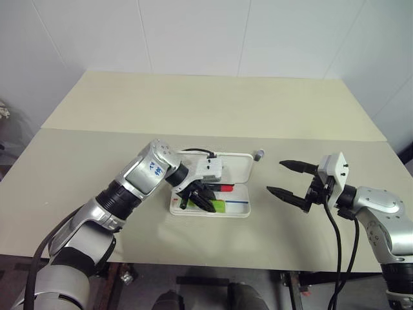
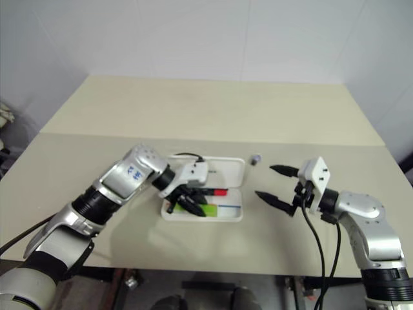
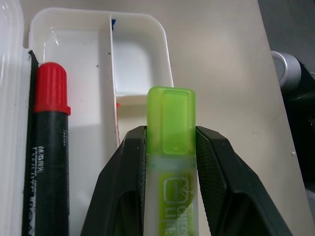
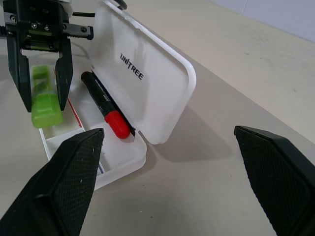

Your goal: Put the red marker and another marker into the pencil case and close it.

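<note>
Your beige table [image 1: 193, 110] carries the white pencil case [image 4: 152, 93], which lies open near the front edge with its lettered lid tipped up behind the tray. You are about halfway: the red marker [image 4: 106, 105] already lies in the tray along the hinge side, its red cap pointing towards your right arm. The light-green marker [image 3: 171, 147] is not yet released; your left gripper [image 1: 201, 196] has it pinched between both fingers and holds it over the tray's front compartment, tip angled down, and whether it touches the tray floor cannot be told. Left for you, as I judge it: let the green marker go inside the tray, pull the left arm clear, then fold the lid down shut. Your right gripper [image 1: 287, 179] hangs level beside the case's right end with its jaws spread wide and nothing in them, well placed to help with the lid. The left wrist sits right over the tray and would block the lid if it stayed there. A small grey cylinder [image 1: 259, 154] stands on the table just beyond the lid's far right corner, apart from the case and out of the lid's path.
</note>
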You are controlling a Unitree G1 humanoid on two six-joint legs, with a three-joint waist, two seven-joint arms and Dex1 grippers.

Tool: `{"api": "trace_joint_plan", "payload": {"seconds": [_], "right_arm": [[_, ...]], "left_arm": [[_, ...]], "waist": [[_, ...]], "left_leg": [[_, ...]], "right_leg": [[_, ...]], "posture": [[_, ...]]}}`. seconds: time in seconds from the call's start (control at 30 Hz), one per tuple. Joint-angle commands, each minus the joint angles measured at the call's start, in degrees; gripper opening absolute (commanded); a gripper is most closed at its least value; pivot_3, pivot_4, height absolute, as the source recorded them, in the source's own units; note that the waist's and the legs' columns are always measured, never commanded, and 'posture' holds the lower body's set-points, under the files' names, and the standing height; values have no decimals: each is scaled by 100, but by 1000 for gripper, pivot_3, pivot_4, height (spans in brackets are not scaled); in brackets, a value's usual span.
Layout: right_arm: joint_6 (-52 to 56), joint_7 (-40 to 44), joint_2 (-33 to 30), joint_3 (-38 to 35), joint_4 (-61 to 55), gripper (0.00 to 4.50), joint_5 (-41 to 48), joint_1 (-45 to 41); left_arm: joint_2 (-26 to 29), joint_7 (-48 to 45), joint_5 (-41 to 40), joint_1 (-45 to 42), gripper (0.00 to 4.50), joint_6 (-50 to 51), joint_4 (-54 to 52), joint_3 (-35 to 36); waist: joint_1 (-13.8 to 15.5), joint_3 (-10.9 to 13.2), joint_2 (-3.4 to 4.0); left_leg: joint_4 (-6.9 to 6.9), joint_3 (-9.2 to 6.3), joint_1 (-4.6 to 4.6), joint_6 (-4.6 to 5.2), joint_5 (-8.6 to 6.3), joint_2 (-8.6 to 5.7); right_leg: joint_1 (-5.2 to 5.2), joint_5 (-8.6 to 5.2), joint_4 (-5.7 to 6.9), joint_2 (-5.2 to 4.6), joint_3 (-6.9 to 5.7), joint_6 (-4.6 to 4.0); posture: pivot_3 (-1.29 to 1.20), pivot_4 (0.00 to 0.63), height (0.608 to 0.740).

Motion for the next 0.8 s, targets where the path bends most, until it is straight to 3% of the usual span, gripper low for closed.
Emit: {"api": "trace_joint_plan", "payload": {"seconds": [0.03, 0.3, 0.5, 0.8], "right_arm": [[-80, -32, 5, -134, -141, 4500, 40, -44], [-78, -42, 8, -139, -129, 4500, 39, -55], [-65, -99, 10, -143, -111, 4500, 13, -80], [-220, -439, 111, 71, 347, 4500, -498, -341]], "left_arm": [[60, 6, 84, 1, 1805, -53, -103, -4], [72, 26, 170, -26, 4415, -154, 4, 34], [54, 111, 91, 13, 4462, -215, -215, 216], [85, 763, -1031, 1110, 4462, 146, -1886, 1763]], "waist": [[-2, 0, 0], [1, 0, 0], [-2, 0, 0], [-18, 0, 0]], "left_leg": [[1, 0, 0, 0, 0, 0], [11, 0, 0, 0, 0, 0], [19, -1, 0, 0, 0, 0], [32, -2, 1, 1, 0, 2]], "right_leg": [[0, 0, 1, 0, 0, 0], [1, 0, 7, 0, 0, 0], [1, 0, 13, 0, 1, 0], [0, 0, 28, -1, 6, 0]], "posture": [[0, 150, 740], [0, 150, 740], [0, 150, 740], [0, 150, 740]]}}
